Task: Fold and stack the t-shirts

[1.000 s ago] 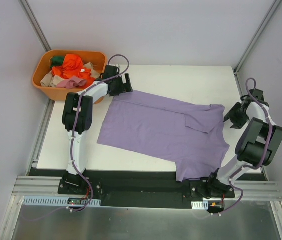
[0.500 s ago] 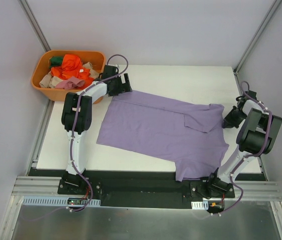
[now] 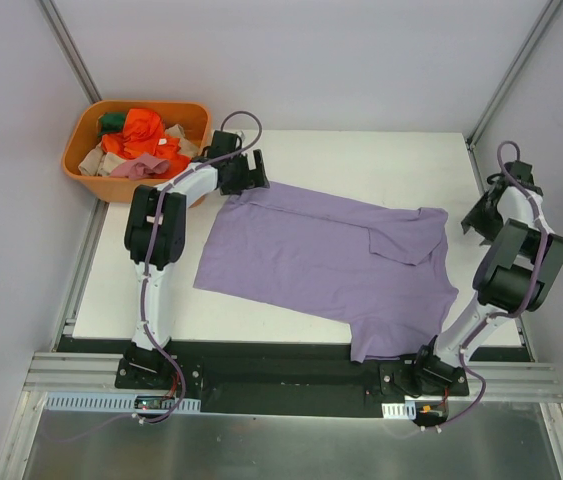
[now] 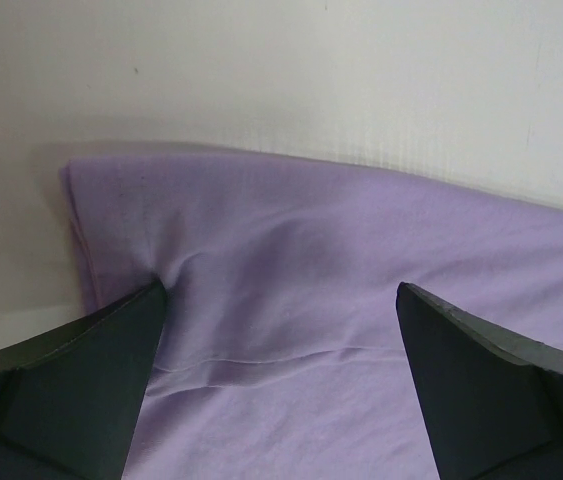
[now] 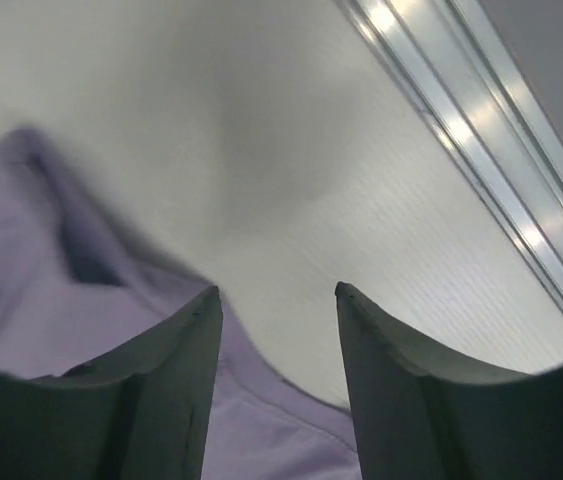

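A large lavender t-shirt (image 3: 321, 262) lies spread flat on the white table (image 3: 371, 165), one sleeve folded in near its right side. My left gripper (image 3: 254, 176) hovers at the shirt's far left corner. In the left wrist view it (image 4: 281, 290) is wide open, with the purple cloth (image 4: 311, 240) below and between its fingers. My right gripper (image 3: 473, 222) sits just right of the shirt's far right corner. In the right wrist view it (image 5: 274, 292) is open and empty over the shirt's hem (image 5: 261, 430). More t-shirts (image 3: 141, 135), orange-red, green, beige and pink, lie bunched in the tub.
The orange plastic tub (image 3: 83, 148) stands on the table's far left corner, close behind my left arm. A metal frame rail (image 5: 481, 90) runs along the table's right edge near my right gripper. Grey walls close in on three sides.
My right gripper has drawn back to the right and farther from the shirt's corner. My left gripper has edged slightly right over the shirt's corner. The shirt lies as before.
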Available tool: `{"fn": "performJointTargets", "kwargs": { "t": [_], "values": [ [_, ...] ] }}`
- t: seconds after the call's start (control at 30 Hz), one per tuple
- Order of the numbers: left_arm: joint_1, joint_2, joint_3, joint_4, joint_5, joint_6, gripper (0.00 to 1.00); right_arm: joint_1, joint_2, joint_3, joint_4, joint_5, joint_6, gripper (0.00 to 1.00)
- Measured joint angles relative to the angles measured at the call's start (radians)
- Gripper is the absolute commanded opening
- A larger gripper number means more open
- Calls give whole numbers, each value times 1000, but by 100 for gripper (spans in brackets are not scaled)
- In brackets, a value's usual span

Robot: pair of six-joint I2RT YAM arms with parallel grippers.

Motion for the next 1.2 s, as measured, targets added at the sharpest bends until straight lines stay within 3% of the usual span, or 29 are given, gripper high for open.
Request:
{"fn": "performJointTargets", "kwargs": {
  "t": [0.17, 0.33, 0.53, 0.7, 0.8, 0.87, 1.2],
  "values": [
    [-12, -2, 0, -11, -7, 1, 99, 141, 9, 146, 0, -101, -236, 58],
    [-12, -4, 0, -14, -19, 1, 99, 316, 154, 393, -13, -128, -424, 55],
    [-13, -8, 0, -33, -115, 10, 99, 342, 328, 505, -76, -130, -536, 47],
    [-13, -8, 10, -63, -166, 32, 99, 316, 394, 514, -140, -117, -587, 27],
    [-13, -7, 14, -79, -181, 36, 99, 312, 406, 514, -153, -92, -594, 6],
    [-13, -7, 18, -89, -184, 39, 99, 312, 407, 514, -152, -71, -588, 1],
    [-13, -7, 19, -100, -186, 49, 99, 308, 378, 461, -84, -53, -514, 9]
  ]
}}
